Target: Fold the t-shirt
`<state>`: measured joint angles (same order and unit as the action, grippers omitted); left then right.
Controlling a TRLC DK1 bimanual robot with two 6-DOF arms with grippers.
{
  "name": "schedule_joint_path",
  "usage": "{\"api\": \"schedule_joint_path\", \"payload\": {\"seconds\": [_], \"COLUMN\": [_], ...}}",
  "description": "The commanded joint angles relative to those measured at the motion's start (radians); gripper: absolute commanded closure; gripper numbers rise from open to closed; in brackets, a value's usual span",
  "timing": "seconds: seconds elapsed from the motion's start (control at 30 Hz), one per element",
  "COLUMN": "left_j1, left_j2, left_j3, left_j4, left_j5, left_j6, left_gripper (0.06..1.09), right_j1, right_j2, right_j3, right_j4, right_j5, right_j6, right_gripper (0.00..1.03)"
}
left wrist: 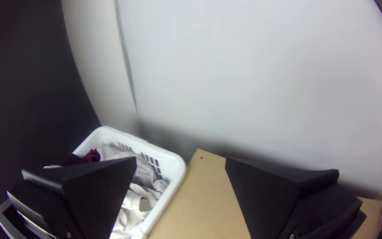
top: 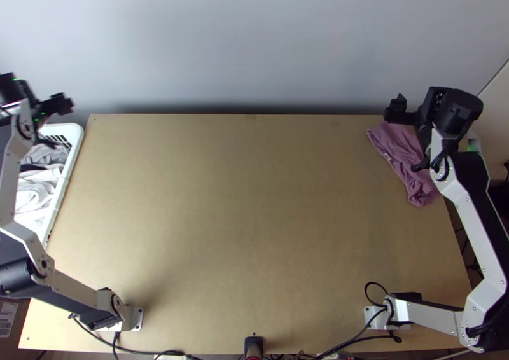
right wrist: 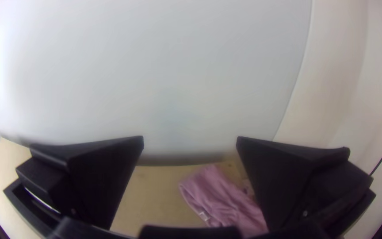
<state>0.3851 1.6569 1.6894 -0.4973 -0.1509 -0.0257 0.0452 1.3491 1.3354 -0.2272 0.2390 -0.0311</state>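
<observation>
In the top view my left gripper (top: 35, 96) is above the basket's far end, and my right gripper (top: 425, 109) is over the table's far right corner, above the pink cloth (top: 397, 147). The cloth lies bunched in a long, wrinkled strip, partly hidden under the right arm. My left gripper (left wrist: 181, 161) stands open in the left wrist view, nothing between its fingers. The right wrist view has my right gripper (right wrist: 190, 140) open too, clear of the pink cloth (right wrist: 219, 199), which shows a small white tag near one edge.
A white basket (top: 77, 145) with grey, white and dark red cloths stands at the table's left edge. The wooden table (top: 242, 220) stretches between the arms, with a pale wall (top: 254, 42) behind it. Black cables run along the near edge.
</observation>
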Motion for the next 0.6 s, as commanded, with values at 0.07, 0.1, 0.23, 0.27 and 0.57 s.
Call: {"api": "schedule_joint_path", "payload": {"seconds": [0.07, 0.1, 0.23, 0.27, 0.57], "left_j1": [0.29, 0.311, 0.363, 0.373, 0.437], "left_j2": [0.195, 0.216, 0.264, 0.274, 0.397], "left_j3": [0.062, 0.062, 0.061, 0.061, 0.062], "left_j4": [0.026, 0.032, 0.034, 0.034, 0.055], "left_j5": [0.002, 0.002, 0.004, 0.004, 0.002], "left_j6": [0.053, 0.059, 0.086, 0.089, 0.135], "left_gripper": [0.11, 0.11, 0.11, 0.11, 0.11], "right_j1": [0.005, 0.005, 0.005, 0.005, 0.007], "right_j2": [-0.031, -0.038, -0.057, -0.062, -0.105], "right_j3": [-0.067, -0.076, -0.107, -0.111, -0.142], "right_j4": [-0.015, -0.015, -0.015, -0.015, -0.02], "right_j5": [0.0, 0.0, 0.002, 0.002, 0.002], "right_j6": [-0.001, -0.001, -0.003, -0.004, -0.016], "right_gripper": [0.05, 0.05, 0.05, 0.05, 0.05]}}
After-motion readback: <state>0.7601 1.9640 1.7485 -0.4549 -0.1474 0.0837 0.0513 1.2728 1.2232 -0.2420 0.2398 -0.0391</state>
